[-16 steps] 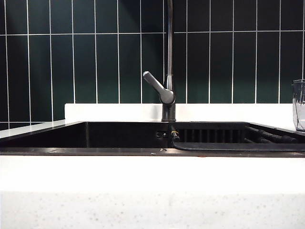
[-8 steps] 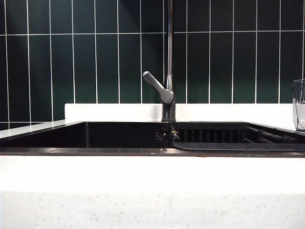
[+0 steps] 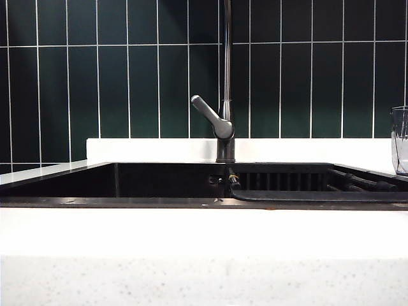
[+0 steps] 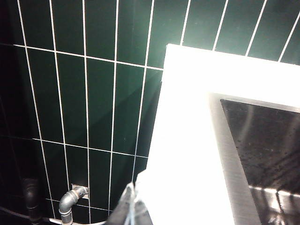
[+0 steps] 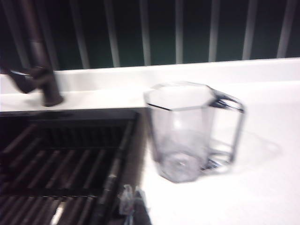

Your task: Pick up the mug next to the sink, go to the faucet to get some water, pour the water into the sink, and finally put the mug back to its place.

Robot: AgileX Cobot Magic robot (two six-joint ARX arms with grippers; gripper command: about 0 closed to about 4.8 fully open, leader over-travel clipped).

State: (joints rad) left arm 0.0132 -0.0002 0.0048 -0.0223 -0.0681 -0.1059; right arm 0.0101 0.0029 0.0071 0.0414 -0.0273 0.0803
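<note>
The clear glass mug (image 5: 180, 131) stands upright on the white countertop beside the sink's ribbed rack (image 5: 61, 159), its handle turned away from the sink. My right gripper (image 5: 132, 194) is shut and empty, short of the mug, over the seam between sink rim and counter. In the exterior view only the mug's edge (image 3: 400, 140) shows at far right, and neither gripper appears there. The faucet (image 3: 224, 127) rises behind the sink (image 3: 127, 202), its lever angled to the left. My left gripper (image 4: 132, 197) is nearly shut by the counter's far left end.
Dark green tiles (image 3: 127, 76) back the white speckled countertop (image 3: 191, 236). In the left wrist view a grey pipe elbow (image 4: 70, 201) sits low on the tiled wall beyond the counter's end (image 4: 183, 140). The right wrist view is blurred.
</note>
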